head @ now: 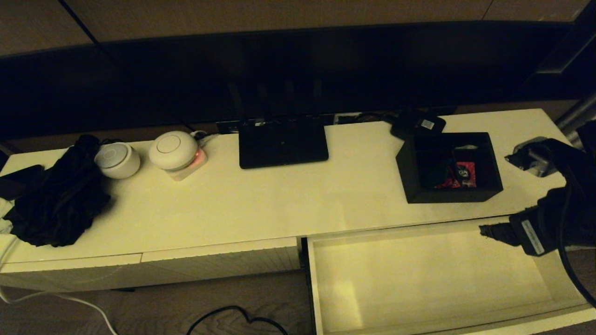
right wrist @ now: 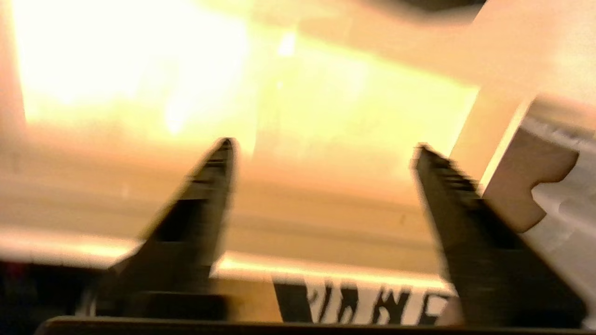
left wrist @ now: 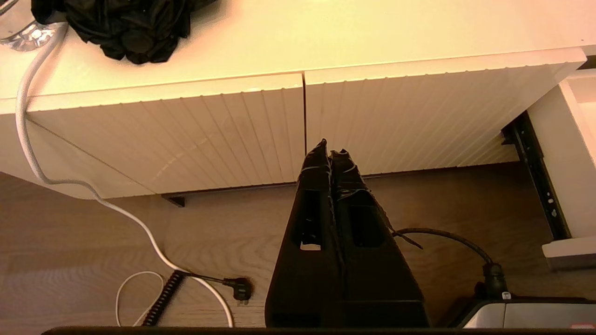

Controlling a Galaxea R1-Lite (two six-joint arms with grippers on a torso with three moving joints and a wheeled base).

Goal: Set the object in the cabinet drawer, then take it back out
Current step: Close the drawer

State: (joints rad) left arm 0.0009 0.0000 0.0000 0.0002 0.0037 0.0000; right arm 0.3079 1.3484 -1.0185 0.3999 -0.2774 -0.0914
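Left gripper [left wrist: 329, 151] is pinched together, parked low by the closed ribbed fronts. Organiser box [head: 449, 167] sits on the cabinet top, at 12 o'clock from the pulled-out, bare drawer [head: 433, 279]. Right gripper [right wrist: 323, 153], fingers apart, hovers at the drawer's 3 o'clock edge. Nothing stowed, so I'd guess either just starting or finished.

The organiser box [head: 449, 167] is sitting on the counter [head: 260, 200], right of the router [head: 283, 142] and just behind the pulled-out cabinet drawer [head: 433, 279] (a small device [head: 417, 123] is lying just behind the box). The right gripper [head: 484, 230] is hanging over the drawer's right end.
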